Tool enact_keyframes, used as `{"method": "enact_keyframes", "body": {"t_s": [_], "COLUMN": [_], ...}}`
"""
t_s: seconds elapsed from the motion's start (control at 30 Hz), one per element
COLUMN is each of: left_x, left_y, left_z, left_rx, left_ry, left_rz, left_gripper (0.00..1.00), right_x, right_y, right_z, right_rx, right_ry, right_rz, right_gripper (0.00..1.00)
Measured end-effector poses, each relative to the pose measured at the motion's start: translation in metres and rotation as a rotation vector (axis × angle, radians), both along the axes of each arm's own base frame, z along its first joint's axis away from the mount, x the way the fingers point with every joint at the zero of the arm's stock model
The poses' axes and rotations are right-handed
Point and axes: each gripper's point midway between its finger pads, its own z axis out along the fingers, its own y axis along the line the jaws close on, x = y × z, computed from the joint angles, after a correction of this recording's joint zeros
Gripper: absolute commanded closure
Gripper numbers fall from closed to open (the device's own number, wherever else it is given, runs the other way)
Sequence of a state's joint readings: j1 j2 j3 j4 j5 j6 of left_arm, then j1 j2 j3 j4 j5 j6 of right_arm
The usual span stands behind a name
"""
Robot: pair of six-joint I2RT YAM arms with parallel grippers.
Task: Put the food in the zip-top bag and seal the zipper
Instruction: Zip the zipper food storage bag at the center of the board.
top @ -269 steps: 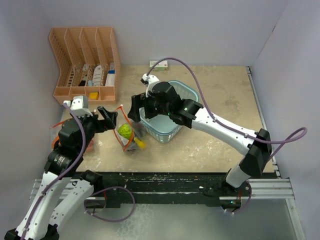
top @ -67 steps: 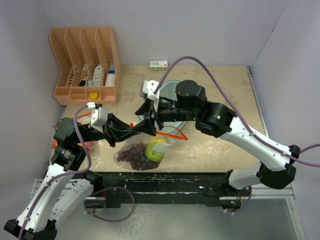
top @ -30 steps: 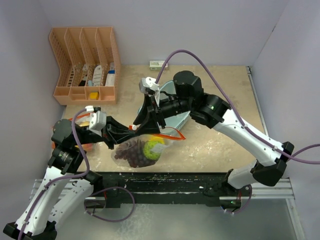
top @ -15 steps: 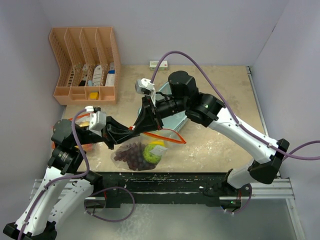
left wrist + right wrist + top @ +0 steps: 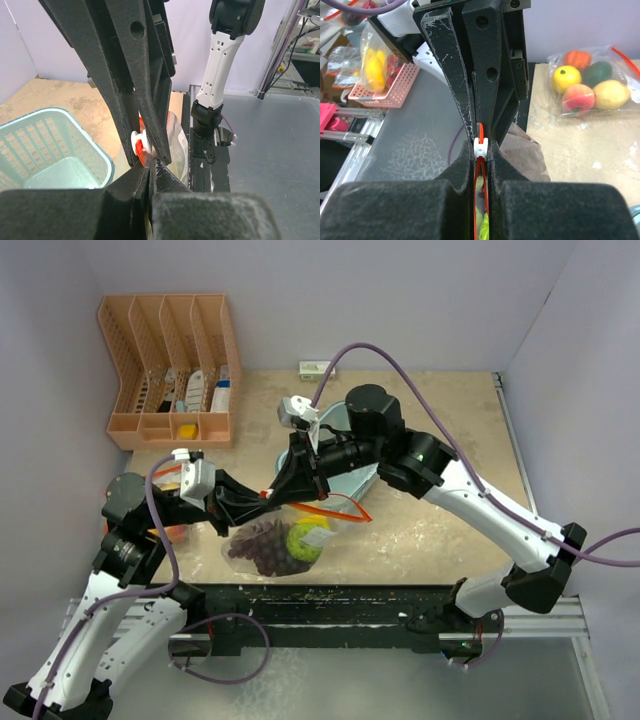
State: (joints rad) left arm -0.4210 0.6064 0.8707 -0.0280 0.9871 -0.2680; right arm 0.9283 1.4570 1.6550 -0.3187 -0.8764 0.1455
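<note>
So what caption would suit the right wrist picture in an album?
Right gripper clamps the white slider on the zipper, tip to tip with the left gripper.

No text or label can be read.

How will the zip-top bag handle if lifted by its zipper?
Probably floppy: the zip-top bag is thin crinkly film. Likely bottom-heavy, with grapes and a yellow fruit inside. The zipper strip looks stiffer, though bowed.

Left tool closed; right tool closed
</note>
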Motion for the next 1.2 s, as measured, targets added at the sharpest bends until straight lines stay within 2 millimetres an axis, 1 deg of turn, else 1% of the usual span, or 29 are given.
{"method": "enact_keyframes", "body": {"t_s": [0.23,0.3,0.37,0.47,0.6,0.73,0.87,1.07,1.2], "left_x": [0.007,0.009,0.009,0.005,0.002,0.005,0.008,0.010,0.009], "left_y": [0.000,0.002,0.005,0.008,0.010,0.011,0.013,0.021,0.021], "left_z": [0.000,0.003,0.012,0.022,0.025,0.026,0.031,0.058,0.063], "left_rx": [0.031,0.032,0.021,0.005,-0.003,-0.003,-0.012,-0.073,-0.085], "left_ry": [0.008,-0.004,-0.034,-0.067,-0.089,-0.080,-0.086,-0.165,-0.190], "left_rz": [0.036,0.057,0.081,0.089,0.097,0.118,0.145,0.209,0.206], "left_gripper": [1.00,1.00,1.00,1.00,1.00,1.00,1.00,1.00,1.00], "right_x": [0.008,0.012,0.017,0.015,0.012,0.019,0.022,0.027,0.026], "right_y": [-0.010,-0.022,-0.037,-0.048,-0.053,-0.055,-0.056,-0.064,-0.069], "right_z": [-0.001,-0.008,-0.013,-0.011,-0.010,-0.019,-0.033,-0.072,-0.089], "right_rx": [0.026,-0.003,-0.034,-0.036,-0.043,-0.073,-0.102,-0.216,-0.264], "right_ry": [-0.043,-0.033,-0.022,-0.025,-0.027,-0.023,-0.005,0.055,0.085], "right_rz": [-0.067,-0.107,-0.153,-0.176,-0.178,-0.205,-0.212,-0.259,-0.272], "right_gripper": [1.00,1.00,1.00,1.00,1.00,1.00,1.00,1.00,1.00]}}
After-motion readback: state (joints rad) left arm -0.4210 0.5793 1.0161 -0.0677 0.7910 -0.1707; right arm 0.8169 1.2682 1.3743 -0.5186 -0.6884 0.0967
